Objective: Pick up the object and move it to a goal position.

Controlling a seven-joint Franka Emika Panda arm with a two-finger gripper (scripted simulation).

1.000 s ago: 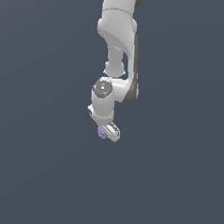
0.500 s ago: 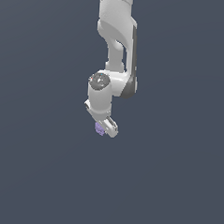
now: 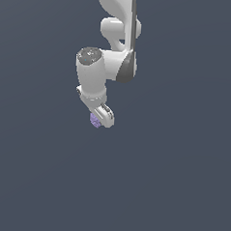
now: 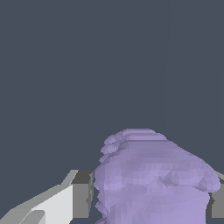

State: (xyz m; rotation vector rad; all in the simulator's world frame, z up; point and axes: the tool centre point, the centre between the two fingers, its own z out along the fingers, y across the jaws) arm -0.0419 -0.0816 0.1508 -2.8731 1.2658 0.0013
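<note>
Carrying step: white robot gripper (image 3: 99, 118) clamps small pale purple knobbly blob (image 3: 94, 120) aloft — next, travel to the goal, unseen.

No readable text, labels, brands, numbers or signs are seen in either view; all surfaces are rendered plain.

Plain dark slate-grey backdrop, evenly lit
</note>
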